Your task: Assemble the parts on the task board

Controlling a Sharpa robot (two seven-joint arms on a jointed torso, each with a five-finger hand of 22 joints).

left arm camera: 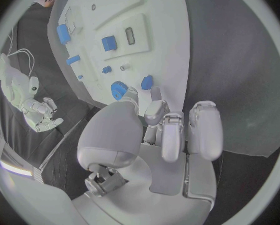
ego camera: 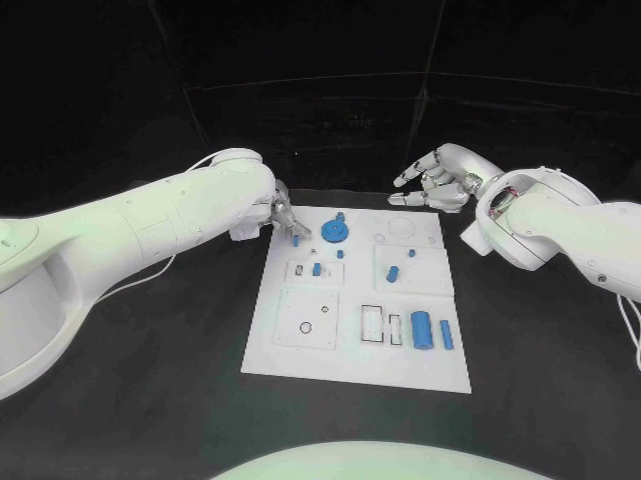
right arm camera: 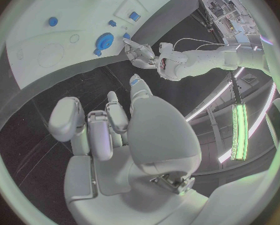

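The white task board (ego camera: 299, 350) lies in the middle of the black table. A blue gear (ego camera: 333, 233) sits near its far edge, and small blue pegs (ego camera: 392, 274) stand in its middle. A blue cylinder (ego camera: 423, 330) and a blue bar (ego camera: 446, 335) lie at the near right. My left hand (ego camera: 284, 218) hovers over the board's far left corner. Its thumb and a finger are just above a small blue piece (ego camera: 294, 240) beside the gear (left arm camera: 119, 90); the piece (left arm camera: 147, 82) stands on the board. My right hand (ego camera: 436, 180) hangs beyond the far right corner, fingers apart, holding nothing.
Rectangular slots (ego camera: 372, 324) and a round hole (ego camera: 306, 327) mark the board's near half. A round recess (ego camera: 400, 231) lies at the far right. A thin cable (ego camera: 640, 340) trails down from my right arm. Bare black table (ego camera: 147, 380) surrounds the board.
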